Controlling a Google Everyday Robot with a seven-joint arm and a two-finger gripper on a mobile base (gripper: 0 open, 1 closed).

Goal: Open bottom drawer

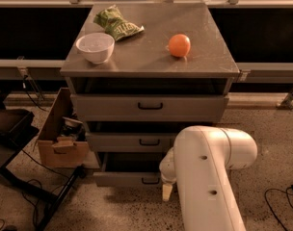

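Your gripper (pixel 166 189) sits at six o'clock, just right of the handle (pixel 150 180) on the bottom drawer (pixel 125 178). I cannot tell how the jaws stand. The drawer is partly out, but you're not pulling it yet. There's open floor below, and a cardboard box (pixel 59 150) at nine o'clock.

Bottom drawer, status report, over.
Pincer low at grey metal bottom drawer front, beside black handle. Drawer partly out. Brown cardboard box left of it.
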